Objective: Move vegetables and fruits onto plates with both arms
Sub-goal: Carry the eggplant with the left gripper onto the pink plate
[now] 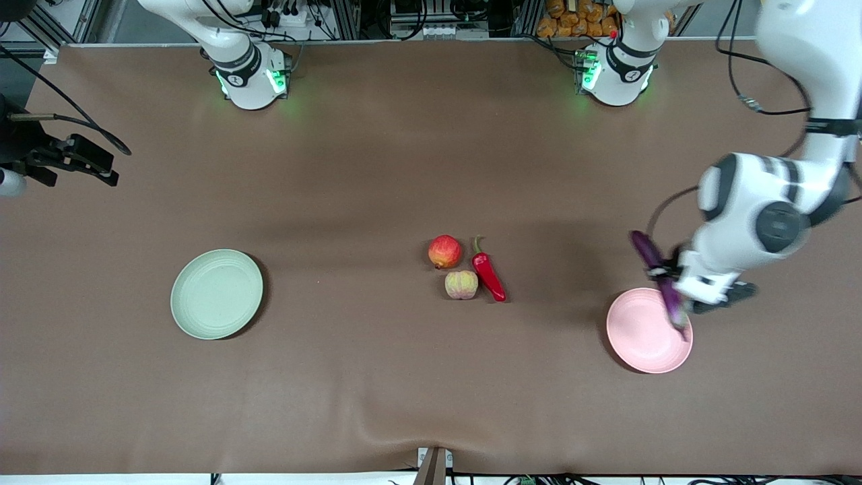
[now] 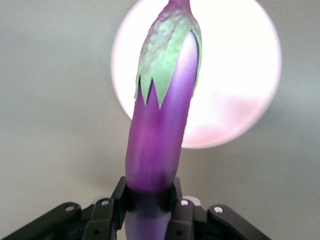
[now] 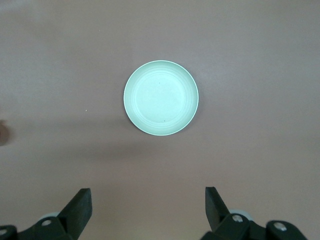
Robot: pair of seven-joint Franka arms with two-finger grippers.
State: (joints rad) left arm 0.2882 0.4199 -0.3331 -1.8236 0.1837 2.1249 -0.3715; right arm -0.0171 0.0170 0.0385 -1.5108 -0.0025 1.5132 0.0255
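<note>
Long slim glossy purple eggplant is up in the air, clamped in the left gripper — it hangs over the edge of the round shallow pale pink plate, tilted, with one end over the plate and the other sticking out over bare table. In the left wrist view the eggplant runs straight out from between the black fingers, which pinch it at its plain purple end; the green-capped stem end points out over the pink plate. The left gripper is closed tight on it, fingers pressing both sides.

Rest of the produce sits together on the brown table cover, about mid-table:
- round red-orange apple-like fruit
- smaller pale yellow-pink lobed peach-like fruit, just beside the apple and nearer the front camera
- shiny red chili pepper with a green stem, lying just beside both, on the side toward the left arm's end

Round shallow pale green plate sits well apart, toward the right arm's end of the table — nothing on it. The right gripper waits high over the table with its fingers spread wide, holding nothing; its wrist view looks down at the green plate.
</note>
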